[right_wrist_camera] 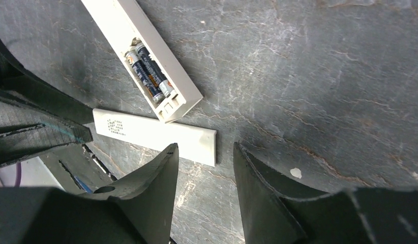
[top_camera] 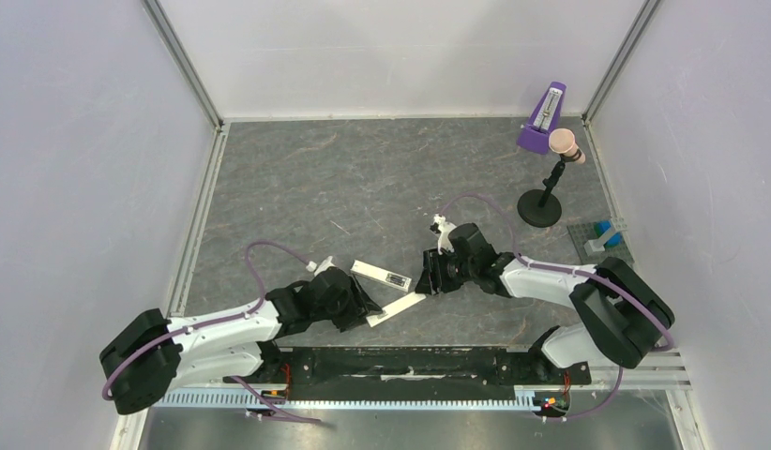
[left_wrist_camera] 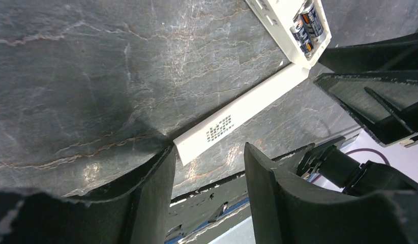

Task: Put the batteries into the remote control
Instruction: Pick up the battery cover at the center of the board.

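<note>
The white remote control (top_camera: 382, 275) lies back-up on the grey table between the arms. Two dark batteries (right_wrist_camera: 147, 73) sit side by side in its open recess, also seen in the left wrist view (left_wrist_camera: 307, 26). The flat white cover strip (top_camera: 397, 308) lies loose on the table just in front of the remote (right_wrist_camera: 146, 43), one end touching it. My left gripper (left_wrist_camera: 209, 152) is open and empty, its fingers at the strip's (left_wrist_camera: 237, 114) near end. My right gripper (right_wrist_camera: 204, 147) is open and empty, just beyond the strip's (right_wrist_camera: 156, 134) other end.
A black stand (top_camera: 541, 202) holding a pink-tipped object, a purple metronome-like object (top_camera: 542, 120) and a small grey tray with blue pieces (top_camera: 602, 239) stand at the back right. White walls enclose the table. The black arm mount rail (top_camera: 410, 361) runs along the near edge.
</note>
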Tool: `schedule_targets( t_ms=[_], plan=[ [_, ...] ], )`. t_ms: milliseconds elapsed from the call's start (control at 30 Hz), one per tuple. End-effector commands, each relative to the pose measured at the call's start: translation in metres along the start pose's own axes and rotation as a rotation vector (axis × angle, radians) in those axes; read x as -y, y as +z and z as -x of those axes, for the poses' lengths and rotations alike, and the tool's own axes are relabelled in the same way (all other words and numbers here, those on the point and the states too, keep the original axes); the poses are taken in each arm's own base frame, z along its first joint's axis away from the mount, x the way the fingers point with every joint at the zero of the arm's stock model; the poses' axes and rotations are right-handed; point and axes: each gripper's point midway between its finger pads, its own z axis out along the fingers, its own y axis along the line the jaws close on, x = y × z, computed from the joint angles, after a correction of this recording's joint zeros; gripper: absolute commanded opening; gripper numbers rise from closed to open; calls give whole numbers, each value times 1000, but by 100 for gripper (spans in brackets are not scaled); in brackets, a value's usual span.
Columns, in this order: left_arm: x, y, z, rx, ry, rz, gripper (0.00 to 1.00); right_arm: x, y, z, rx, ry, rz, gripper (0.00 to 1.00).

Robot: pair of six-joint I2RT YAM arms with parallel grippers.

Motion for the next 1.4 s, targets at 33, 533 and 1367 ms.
schedule_targets(
  t_ms=[33, 533, 1367],
  plan=[
    [8, 3, 12, 69, -34, -21, 57, 5, 4, -41, -125, 27, 24, 46],
    [81, -20, 28, 132, 116, -251, 54, -11, -5, -32, -77, 64, 72, 44],
    [124, -16, 35, 132, 227, -272, 54, -8, -15, -8, 45, 90, 11, 43]
  ],
)
